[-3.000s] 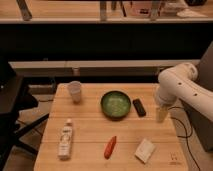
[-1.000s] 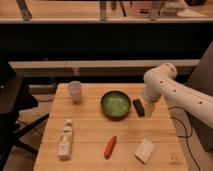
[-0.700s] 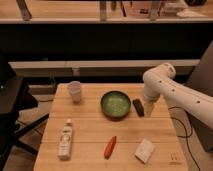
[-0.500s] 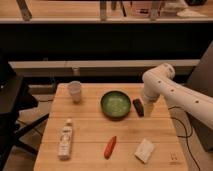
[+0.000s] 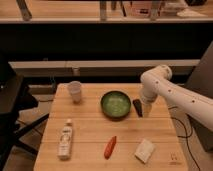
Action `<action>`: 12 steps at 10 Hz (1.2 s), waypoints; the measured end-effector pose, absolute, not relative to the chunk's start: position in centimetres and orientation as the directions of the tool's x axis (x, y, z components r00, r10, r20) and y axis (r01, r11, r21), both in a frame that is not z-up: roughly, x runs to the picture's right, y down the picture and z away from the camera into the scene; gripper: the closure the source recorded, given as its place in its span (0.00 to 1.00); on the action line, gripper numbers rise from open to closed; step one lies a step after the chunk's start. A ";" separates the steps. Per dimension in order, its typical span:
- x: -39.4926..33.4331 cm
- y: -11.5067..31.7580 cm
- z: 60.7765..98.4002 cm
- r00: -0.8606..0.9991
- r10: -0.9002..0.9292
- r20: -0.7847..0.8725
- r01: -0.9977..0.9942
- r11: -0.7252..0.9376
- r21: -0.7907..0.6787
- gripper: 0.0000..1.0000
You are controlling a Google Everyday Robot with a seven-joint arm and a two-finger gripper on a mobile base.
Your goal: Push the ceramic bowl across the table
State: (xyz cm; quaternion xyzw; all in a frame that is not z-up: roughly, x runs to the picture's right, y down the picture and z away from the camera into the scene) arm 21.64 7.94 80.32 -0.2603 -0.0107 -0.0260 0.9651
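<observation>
Gripper well above the table near the ceramic bowl, jaws spread wide, holding nothing.

From the gripper, the bowl sits on the side toward the white cup, beyond a small black object; its rim is not being touched. Beyond the bowl on that side, bare table runs on toward the far side edge. The cup stands farther back near the rear edge, and a bottle lies nearer the front. In front of the gripper lie a red carrot-like piece and a pale packet, both close to the front edge. Behind the gripper, the table's other side edge is near. Three seconds ago my arm hung out past that edge; it has since swung in near the bowl and has barely shifted in the last second. The bowl has not moved.
</observation>
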 end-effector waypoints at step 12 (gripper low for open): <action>21.7 9.0 83.8 0.997 -0.056 0.052 0.075 0.845 -0.529 1.00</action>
